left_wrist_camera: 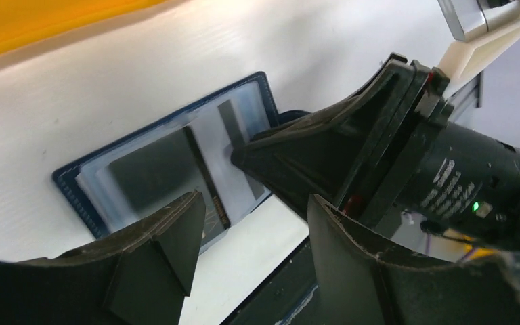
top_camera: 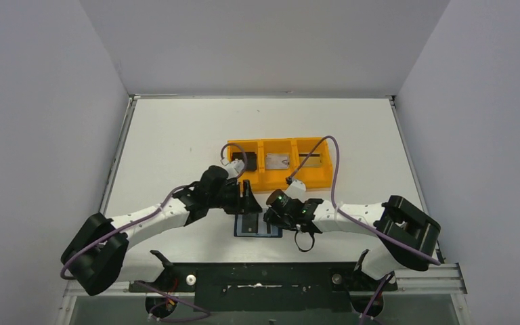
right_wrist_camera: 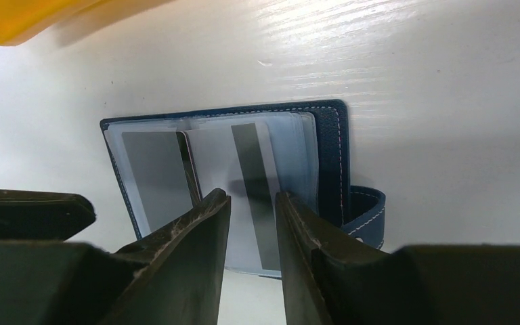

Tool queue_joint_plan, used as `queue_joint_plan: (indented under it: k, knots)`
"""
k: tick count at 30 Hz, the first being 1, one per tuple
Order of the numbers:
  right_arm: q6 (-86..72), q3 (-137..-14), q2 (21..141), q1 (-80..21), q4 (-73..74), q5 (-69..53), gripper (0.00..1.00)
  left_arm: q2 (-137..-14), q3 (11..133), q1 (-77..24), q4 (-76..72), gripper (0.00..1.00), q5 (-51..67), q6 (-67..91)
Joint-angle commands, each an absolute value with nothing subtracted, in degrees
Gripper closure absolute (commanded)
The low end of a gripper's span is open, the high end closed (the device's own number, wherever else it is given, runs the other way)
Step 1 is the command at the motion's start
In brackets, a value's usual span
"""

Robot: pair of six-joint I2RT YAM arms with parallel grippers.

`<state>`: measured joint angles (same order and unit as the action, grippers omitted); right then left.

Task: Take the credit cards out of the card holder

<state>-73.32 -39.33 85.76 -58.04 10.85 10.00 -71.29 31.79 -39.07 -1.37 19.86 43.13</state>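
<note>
The card holder (top_camera: 258,225) (right_wrist_camera: 328,156) lies open and flat on the table, navy outside with pale clear pockets. A light credit card with a dark stripe (right_wrist_camera: 217,152) (left_wrist_camera: 233,125) shows in its right pocket, and a grey one (right_wrist_camera: 150,172) (left_wrist_camera: 152,169) in the left. My right gripper (top_camera: 269,217) (right_wrist_camera: 252,203) stands open with a narrow gap, its tips just over the striped card and nothing between them. My left gripper (top_camera: 247,196) (left_wrist_camera: 250,217) is open wide at the holder's far edge, holding nothing.
The orange three-compartment tray (top_camera: 281,181) stands just behind the holder, with a flat item in each compartment. The dark table-edge rail (top_camera: 264,277) runs close in front. The two grippers are nearly touching over the holder.
</note>
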Motion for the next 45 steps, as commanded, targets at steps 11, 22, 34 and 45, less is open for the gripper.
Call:
queue_joint_plan:
  k: [11, 22, 34, 45]
  knots:
    - [-77.77, -34.91, 90.10, -57.75, 13.58, 10.18, 0.67, -83.99, 46.10, -46.68, 16.43, 0.45, -1.17, 36.27]
    - [-78.22, -33.87, 90.38, -57.47, 11.58, 9.13, 0.67, -87.08, 48.49, -49.20, 17.16, 0.32, -2.60, 35.27]
    - [-79.23, -33.30, 90.00, -57.41, 12.35, 9.73, 0.67, -91.52, 50.53, -50.92, 27.27, 0.48, -12.90, 35.59]
    - [-79.68, -34.54, 89.85, -57.44, 15.83, 11.18, 0.69, -90.29, 49.14, -51.03, 31.12, 0.53, -18.55, 36.61]
